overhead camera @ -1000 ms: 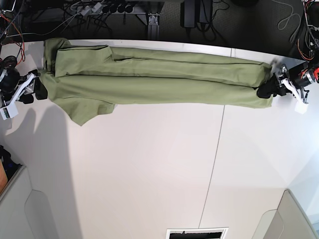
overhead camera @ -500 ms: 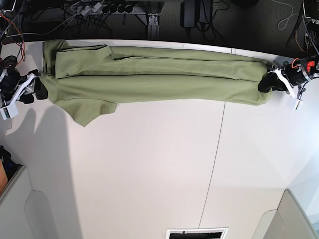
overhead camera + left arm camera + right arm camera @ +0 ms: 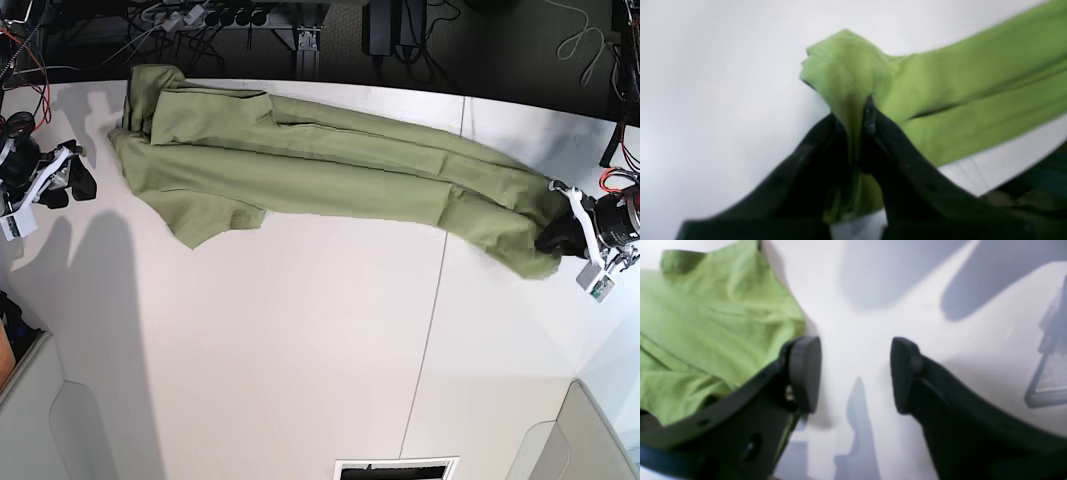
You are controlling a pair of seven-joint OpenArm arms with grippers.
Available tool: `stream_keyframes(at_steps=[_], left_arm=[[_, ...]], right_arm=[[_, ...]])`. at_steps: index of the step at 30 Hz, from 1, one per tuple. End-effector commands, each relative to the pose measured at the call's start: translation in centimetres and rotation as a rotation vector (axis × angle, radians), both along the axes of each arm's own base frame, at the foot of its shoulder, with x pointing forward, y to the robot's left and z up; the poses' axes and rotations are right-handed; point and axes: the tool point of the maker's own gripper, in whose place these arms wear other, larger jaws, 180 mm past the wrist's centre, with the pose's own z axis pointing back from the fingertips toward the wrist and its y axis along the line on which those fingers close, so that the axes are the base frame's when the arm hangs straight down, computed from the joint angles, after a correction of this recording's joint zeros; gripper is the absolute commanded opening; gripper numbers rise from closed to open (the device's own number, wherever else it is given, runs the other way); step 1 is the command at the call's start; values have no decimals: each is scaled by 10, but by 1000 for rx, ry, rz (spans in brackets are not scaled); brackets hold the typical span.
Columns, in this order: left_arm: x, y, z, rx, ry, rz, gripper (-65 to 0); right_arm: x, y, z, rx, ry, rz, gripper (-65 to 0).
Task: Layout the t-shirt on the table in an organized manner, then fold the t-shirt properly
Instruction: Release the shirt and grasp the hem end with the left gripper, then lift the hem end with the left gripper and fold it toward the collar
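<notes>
At the far left of the base view we see the right gripper (image 3: 82,181) held well above the table (image 3: 300,340), its jaws spread apart with only bare white surface between them; its wrist view shows the rounded black pads (image 3: 805,373) empty, the cloth lying just beside the left one. Next comes the t-shirt (image 3: 300,165), a soft, matte olive-green garment folded lengthwise into a long narrow band. It lies slanted across the far half of the table, a short sleeve (image 3: 205,215) poking out toward us near its left end. Faint creases run along its length. A thin dark seam (image 3: 437,300) crosses the smooth tabletop under the band's right part. At the right end we find the left gripper (image 3: 560,235) clamped on the shirt's bunched tip, the fabric puckered between its black fingers (image 3: 870,116). Behind the table's far edge, tangled cables (image 3: 190,18) hang in the dark.
</notes>
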Motion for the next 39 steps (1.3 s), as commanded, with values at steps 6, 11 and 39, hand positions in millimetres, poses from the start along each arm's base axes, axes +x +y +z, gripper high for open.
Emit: stream_keyframes(at_steps=[6,11,39], left_arm=[[-30,-92,52,52,-173,-322,-650],[-55,-157,51,-24,-221,-419,-650],[-39,-255,-35,-444,-13,-217,-293]], right_arm=[[7,13,5,46,-46,-14,-321],[7,27,0,96,-57,-25,-321],[4,29,-1,128,-41,-40,-320]])
